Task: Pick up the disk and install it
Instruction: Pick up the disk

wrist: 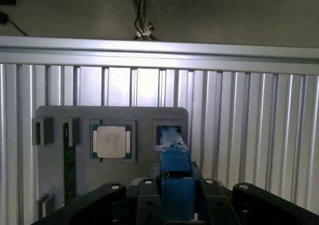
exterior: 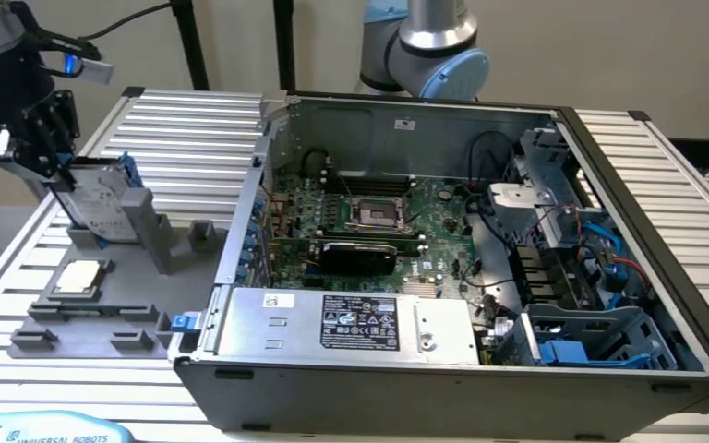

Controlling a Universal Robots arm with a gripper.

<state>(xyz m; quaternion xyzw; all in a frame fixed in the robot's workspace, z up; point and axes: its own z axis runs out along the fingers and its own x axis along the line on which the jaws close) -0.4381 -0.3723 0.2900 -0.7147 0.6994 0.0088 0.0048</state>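
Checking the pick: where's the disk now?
The disk stands upright in the gray fixture at the exterior view's left, beside the computer case, the gripper at its top.

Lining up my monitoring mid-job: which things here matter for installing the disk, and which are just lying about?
For the job:
- disk, upright in the grey holder
- gripper, closed on the disk
- open computer case

Lying about:
- CPU chip, on the same holder
- power supply, inside the case
- Universal Robots-labelled unit, at the table edge
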